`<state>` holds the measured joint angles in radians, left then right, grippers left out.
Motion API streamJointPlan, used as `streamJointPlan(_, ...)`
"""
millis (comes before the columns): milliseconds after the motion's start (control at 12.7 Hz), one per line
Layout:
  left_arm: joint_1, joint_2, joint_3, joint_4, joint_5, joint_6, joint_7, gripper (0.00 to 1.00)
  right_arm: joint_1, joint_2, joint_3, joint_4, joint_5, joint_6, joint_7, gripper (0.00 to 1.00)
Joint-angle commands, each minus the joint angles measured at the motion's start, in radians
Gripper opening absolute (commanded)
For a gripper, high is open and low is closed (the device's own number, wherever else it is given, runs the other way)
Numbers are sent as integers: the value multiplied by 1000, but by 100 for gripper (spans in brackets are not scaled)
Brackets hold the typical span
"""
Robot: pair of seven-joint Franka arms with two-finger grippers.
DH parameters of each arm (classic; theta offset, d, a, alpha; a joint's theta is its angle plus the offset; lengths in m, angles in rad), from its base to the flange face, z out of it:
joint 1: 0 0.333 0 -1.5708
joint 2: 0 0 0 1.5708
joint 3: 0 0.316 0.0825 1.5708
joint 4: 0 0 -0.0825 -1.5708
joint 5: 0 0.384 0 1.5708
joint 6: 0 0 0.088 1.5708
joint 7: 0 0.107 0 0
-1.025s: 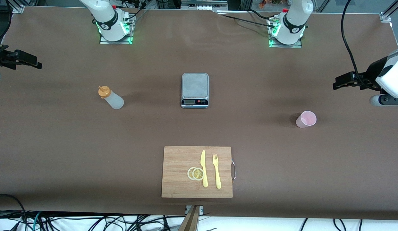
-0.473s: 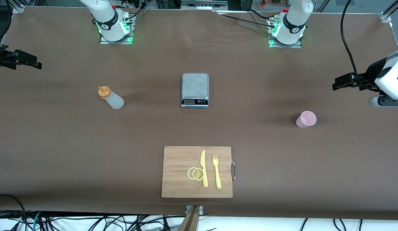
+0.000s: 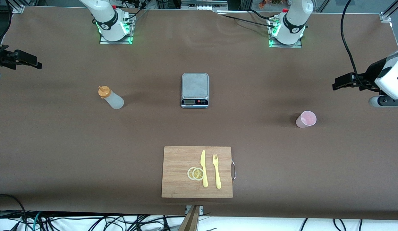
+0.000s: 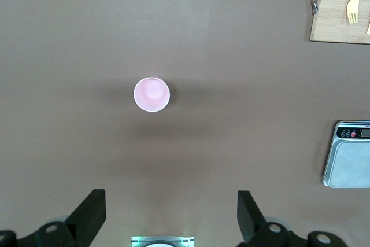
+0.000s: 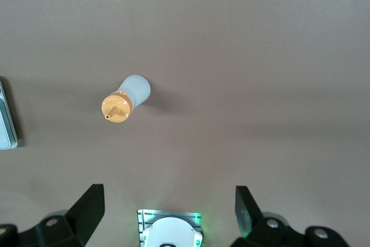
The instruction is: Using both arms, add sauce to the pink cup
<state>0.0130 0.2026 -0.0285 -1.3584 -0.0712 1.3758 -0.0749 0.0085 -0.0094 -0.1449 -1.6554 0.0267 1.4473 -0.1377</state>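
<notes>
Nearest the front camera I note the cutting board (image 3: 197, 171), carrying a knife (image 3: 203, 168), a fork (image 3: 216, 171) and two lemon slices (image 3: 195, 173); none bears on the task. Farther up the table the pink cup (image 3: 306, 119) stands upright toward the left arm's end, mouth open upward, empty as far as I can see. The sauce (image 3: 110, 98) stands upright toward the right arm's end, orange cap on top, with the scale (image 3: 195, 90) between them and slightly farther from the camera. The left gripper (image 3: 346, 81) hangs high over the table's edge at its own end, jaws spread wide, holding nothing; in its wrist view the cup sits ahead of the open fingers (image 4: 89, 215). The right gripper (image 3: 21, 59) hangs likewise at its own end, wide and empty, the bottle ahead of it. I judge each arm nearest its own object: right for sauce, left for cup.
</notes>
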Motion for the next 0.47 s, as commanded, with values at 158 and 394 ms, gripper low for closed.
streamJointPlan(158,-2,9,2,4,24,-7,-5,100,-10,5,4,16,6,-8,-3,100)
streamJointPlan(394,24,46,10,-8,24,6,9,100,-10,5,4,17,6,-8,-3,100)
